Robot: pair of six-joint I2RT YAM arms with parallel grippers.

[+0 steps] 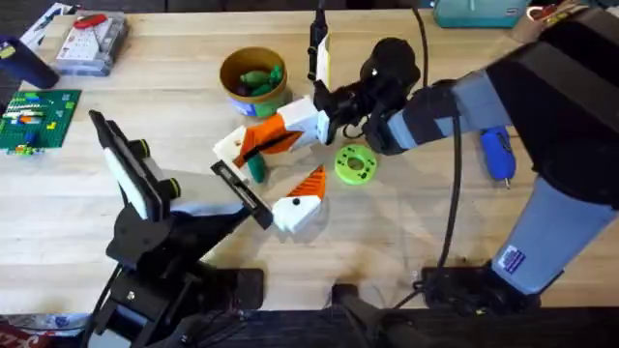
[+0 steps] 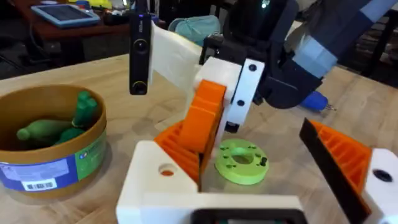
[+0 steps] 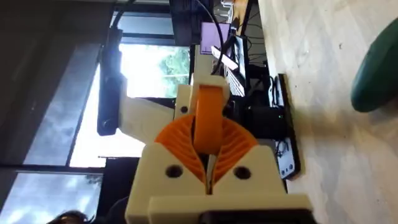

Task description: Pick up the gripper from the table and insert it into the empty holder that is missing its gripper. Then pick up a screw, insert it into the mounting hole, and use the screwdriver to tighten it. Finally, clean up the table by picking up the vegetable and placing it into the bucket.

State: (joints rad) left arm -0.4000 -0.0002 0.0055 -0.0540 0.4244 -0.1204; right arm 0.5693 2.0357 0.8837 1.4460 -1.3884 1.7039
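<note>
Just below right pincer [image 1: 276,135], vegetable [image 1: 255,169], touching table [image 1: 77,203]

A bright window [image 3: 149,74] shows green trees outside.

I see even, soft room light on the table [image 1: 87,193], shadows faint. Window [image 3: 149,68] blows out white in my right wrist view; near parts blur.

2 arms [image 1: 464,106], 1 bucket [image 1: 253,77], 1 green disc [image 1: 355,163], 1 blue screwdriver [image 1: 497,153], 1 parts box [image 1: 90,43].
</note>
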